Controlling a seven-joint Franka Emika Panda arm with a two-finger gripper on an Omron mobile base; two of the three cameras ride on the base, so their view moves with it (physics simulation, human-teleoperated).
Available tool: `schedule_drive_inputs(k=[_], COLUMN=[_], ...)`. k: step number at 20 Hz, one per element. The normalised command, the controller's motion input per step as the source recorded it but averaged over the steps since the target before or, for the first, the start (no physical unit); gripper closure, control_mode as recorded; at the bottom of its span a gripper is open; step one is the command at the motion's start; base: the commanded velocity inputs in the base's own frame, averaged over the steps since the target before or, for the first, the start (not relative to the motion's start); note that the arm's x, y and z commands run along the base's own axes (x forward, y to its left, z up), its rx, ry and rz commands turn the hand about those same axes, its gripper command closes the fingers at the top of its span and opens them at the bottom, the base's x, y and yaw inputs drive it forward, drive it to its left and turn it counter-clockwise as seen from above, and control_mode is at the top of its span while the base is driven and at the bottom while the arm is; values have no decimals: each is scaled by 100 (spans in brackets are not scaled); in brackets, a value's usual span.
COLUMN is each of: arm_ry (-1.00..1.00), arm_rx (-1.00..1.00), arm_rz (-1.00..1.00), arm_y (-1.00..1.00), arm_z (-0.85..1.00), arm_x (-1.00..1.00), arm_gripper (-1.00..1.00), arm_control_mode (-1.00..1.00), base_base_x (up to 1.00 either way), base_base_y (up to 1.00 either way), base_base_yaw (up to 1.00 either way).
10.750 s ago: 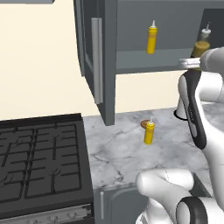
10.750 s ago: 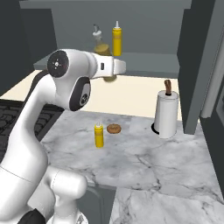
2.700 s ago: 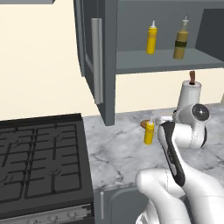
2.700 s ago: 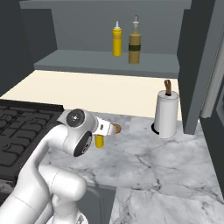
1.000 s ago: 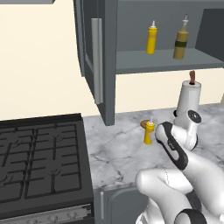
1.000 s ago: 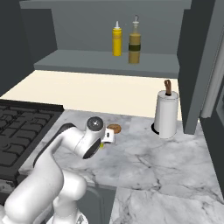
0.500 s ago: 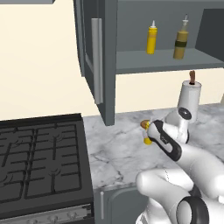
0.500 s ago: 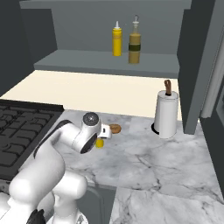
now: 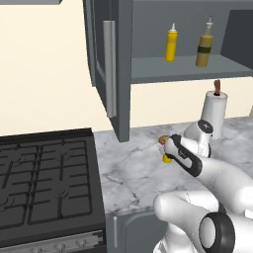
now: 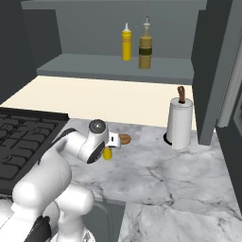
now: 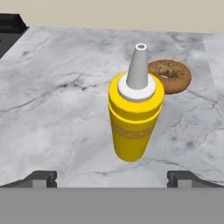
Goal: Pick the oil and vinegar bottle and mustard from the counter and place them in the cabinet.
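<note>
yellow mustard [image 11: 134,118] upright on counter [image 11: 57,113], hand [image 11: 111,177] spread wide before it

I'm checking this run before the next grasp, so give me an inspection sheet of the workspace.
Surface: marble counter, veined white and grey.
Job's things: oil and vinegar bottle upright on the cabinet shelf beside a yellow bottle; mustard upright on the counter.
Clutter: brown doughnut just behind the mustard; paper towel roll.
Grippers: gripper open, fingertips short of the mustard, not touching it.
Cables: nothing seen.
Surroundings: black stove, cabinet door open.
</note>
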Motion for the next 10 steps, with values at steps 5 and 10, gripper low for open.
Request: schedule_drive_inputs(k=[5, 10], arm_ry=[-2, -3], arm_rx=[-1, -1], arm_rz=[0, 0], arm_y=[0, 0], arm_z=[-10, -9], arm_x=[17, 13], arm_gripper=[-100, -100], arm_control_mode=[-100, -100], base_base_x=[0, 0], base_base_y=[0, 0], base_base_yaw=[0, 0])
